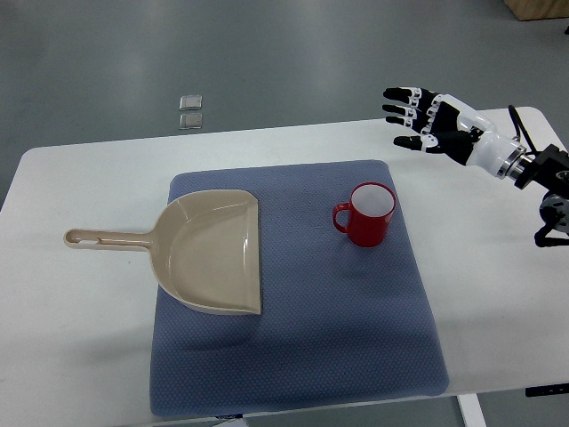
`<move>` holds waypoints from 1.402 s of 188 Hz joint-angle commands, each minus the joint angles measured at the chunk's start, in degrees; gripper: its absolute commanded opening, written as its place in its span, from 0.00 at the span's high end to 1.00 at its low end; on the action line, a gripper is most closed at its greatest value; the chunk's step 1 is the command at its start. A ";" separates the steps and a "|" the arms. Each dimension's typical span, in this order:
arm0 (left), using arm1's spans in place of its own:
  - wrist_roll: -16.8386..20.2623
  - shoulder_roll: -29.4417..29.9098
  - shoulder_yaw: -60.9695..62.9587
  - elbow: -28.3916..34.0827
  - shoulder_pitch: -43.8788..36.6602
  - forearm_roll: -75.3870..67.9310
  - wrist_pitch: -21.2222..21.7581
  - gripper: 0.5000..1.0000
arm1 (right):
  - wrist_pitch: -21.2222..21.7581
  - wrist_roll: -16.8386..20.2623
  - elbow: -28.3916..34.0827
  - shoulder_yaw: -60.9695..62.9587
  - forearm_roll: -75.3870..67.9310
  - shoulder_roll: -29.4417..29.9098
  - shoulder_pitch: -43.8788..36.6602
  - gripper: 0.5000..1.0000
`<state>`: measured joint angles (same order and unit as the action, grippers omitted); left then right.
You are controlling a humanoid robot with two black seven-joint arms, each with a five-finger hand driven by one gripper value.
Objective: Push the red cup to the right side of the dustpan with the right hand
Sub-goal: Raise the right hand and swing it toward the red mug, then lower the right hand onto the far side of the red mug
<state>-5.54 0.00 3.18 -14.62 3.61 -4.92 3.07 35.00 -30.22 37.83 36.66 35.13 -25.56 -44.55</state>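
Red cup (366, 214) sits upright on the blue-grey mat (293, 356), in the mat's upper right part, its handle pointing toward the picture's left and its white inside showing. From my remote seat I see the beige dustpan (209, 252) lying flat on the mat's left part, open edge facing the cup, its long handle running off the mat to the left across the white table (80, 347). Cup and dustpan are apart, with a strip of bare mat between them; the cup is on the dustpan's right side. I note the right hand (432, 127) coming in from the right edge, held above the table beyond the mat's far right corner, well clear of the cup and touching nothing. Its black and white fingers (402, 110) are spread and extended toward the left, holding nothing. I see no left arm in the top view. Two small square grey plates (190, 112) lie on the floor past the table's far edge.
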 commanded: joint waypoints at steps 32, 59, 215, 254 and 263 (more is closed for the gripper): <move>0.00 0.00 0.07 -0.05 0.00 0.00 0.00 0.00 | 0.00 -0.89 8.84 -0.36 12.50 -8.01 0.26 0.13; 0.00 0.00 0.07 -0.05 0.00 0.00 0.00 0.00 | 0.00 -0.98 9.98 -0.62 18.92 -7.92 0.52 0.13; 0.00 0.00 0.07 0.30 0.00 0.00 0.00 0.00 | -2.04 -1.07 6.38 -3.78 23.32 -1.24 3.07 0.13; 0.00 0.00 0.07 0.30 0.00 0.00 0.00 0.00 | -3.62 -1.15 5.06 -3.52 23.23 1.04 3.42 0.13; 0.00 0.00 0.07 0.30 0.00 0.00 0.00 0.00 | -3.97 -1.24 4.62 -3.35 23.14 1.57 3.77 0.13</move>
<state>-5.55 0.00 3.26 -14.32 3.60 -4.92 3.07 31.73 -31.35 43.11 33.04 58.34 -25.17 -41.29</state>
